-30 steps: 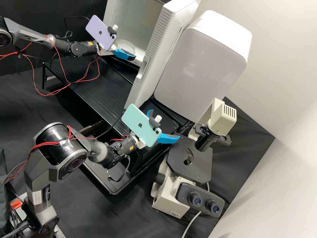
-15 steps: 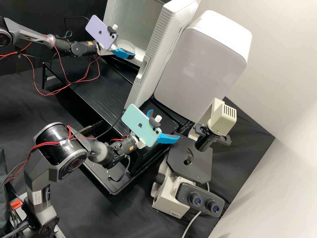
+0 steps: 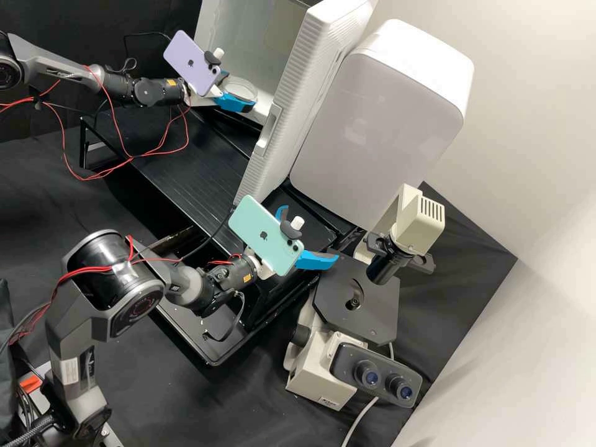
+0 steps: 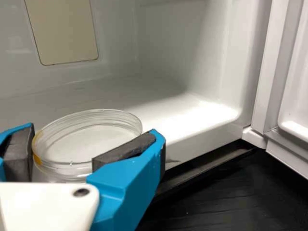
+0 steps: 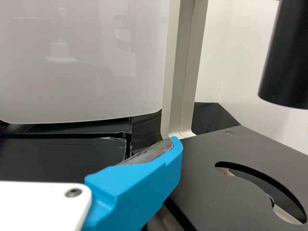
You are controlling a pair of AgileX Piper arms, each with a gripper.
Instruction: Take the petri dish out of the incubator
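A clear round petri dish (image 4: 86, 137) sits at the front lip of the white incubator (image 3: 248, 37), whose door (image 3: 298, 93) stands open. My left gripper (image 4: 82, 154) is at the chamber's mouth, with a grey pad against each side of the dish and the jaws closed on it. In the high view the left gripper (image 3: 234, 99) is at the incubator's opening with the dish (image 3: 242, 88) between its blue fingers. My right gripper (image 3: 307, 239) hangs open and holds nothing, low beside the microscope stage (image 5: 240, 163). One of its blue fingers (image 5: 144, 178) is near the stage edge.
A microscope (image 3: 366, 310) stands at the front right, its black objective (image 5: 288, 53) above the stage. A black platform (image 3: 192, 167) runs below the incubator. The open door juts out between the two arms. Red cables (image 3: 124, 149) trail from the left arm.
The left gripper has shifted slightly right and down in the high view at the incubator mouth, and the dish has moved with it. The right arm has not moved.
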